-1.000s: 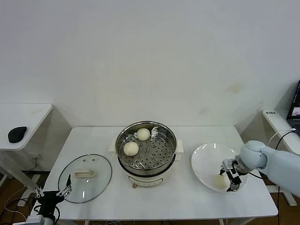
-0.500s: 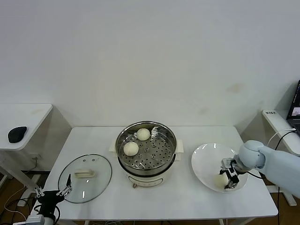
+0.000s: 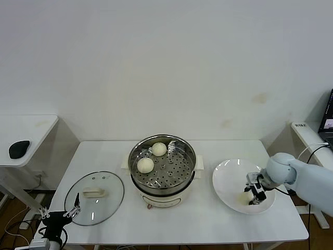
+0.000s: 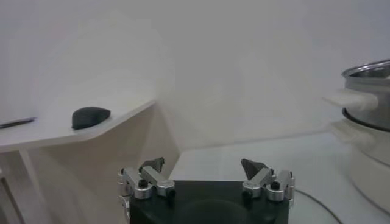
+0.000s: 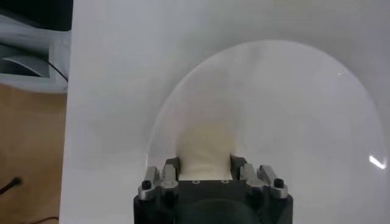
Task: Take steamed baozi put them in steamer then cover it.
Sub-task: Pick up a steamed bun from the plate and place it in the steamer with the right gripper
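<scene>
Two steamed baozi (image 3: 159, 149) (image 3: 145, 165) lie on the perforated tray of the steamer (image 3: 161, 188) at the table's middle. To its right, my right gripper (image 3: 254, 197) (image 5: 204, 164) is down on the white plate (image 3: 229, 179) (image 5: 292, 109), shut on a third cream-white baozi (image 3: 243, 198) (image 5: 206, 152) pinched between its fingers. The glass cover (image 3: 106, 200) lies flat on the table left of the steamer. My left gripper (image 3: 57, 213) (image 4: 203, 165) hangs open and idle by the table's front left corner, holding nothing.
A side table at the far left carries a black mouse (image 3: 18, 149) (image 4: 90, 115). Another white desk with a laptop (image 3: 328, 121) stands at the far right. The steamer's side (image 4: 372, 79) shows in the left wrist view.
My right gripper's fingers have shut on the baozi on the plate, and the hand has shifted slightly back with it. The left arm has not moved.
</scene>
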Controlling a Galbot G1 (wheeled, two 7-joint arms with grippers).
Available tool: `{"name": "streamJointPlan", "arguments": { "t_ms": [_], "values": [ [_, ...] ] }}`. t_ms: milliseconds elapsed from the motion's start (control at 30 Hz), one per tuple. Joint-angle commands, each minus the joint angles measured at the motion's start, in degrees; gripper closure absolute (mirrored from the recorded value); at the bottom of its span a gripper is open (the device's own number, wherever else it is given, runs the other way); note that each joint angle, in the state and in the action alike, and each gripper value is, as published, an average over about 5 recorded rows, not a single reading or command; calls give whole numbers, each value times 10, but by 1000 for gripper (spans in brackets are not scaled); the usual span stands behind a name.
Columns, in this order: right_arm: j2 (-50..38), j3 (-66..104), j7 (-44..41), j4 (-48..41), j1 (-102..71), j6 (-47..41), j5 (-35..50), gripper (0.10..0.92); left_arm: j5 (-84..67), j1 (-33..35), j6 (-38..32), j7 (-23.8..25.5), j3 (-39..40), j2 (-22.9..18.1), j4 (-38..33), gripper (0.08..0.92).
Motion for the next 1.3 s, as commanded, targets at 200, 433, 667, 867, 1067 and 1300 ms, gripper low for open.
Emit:
{"name": "streamJointPlan", "arguments": {
  "t_ms": [200, 433, 667, 867, 1067, 1300],
  "values": [
    [23, -73, -8, 19, 265, -4, 108, 508, -1, -3, 1, 0, 2, 6, -2, 177],
    [117, -109, -10, 11, 392, -10, 161, 508, -1, -5, 1, 0, 5, 7, -4, 177],
    [229, -136, 5, 22, 421, 3, 204, 508, -3, -3, 1, 0, 2, 8, -6, 177],
    [317, -171, 15, 23, 393, 49, 211, 508, -3, -2, 1, 0, -4, 6, -7, 177],
    [388, -190, 20, 0, 355, 106, 148, 508, -5, -2, 2, -1, -14, 1, -14, 177],
    [420, -215, 29, -28, 327, 195, 67, 505, -6, -6, 4, -1, -16, -8, -18, 177]
  ]
}}
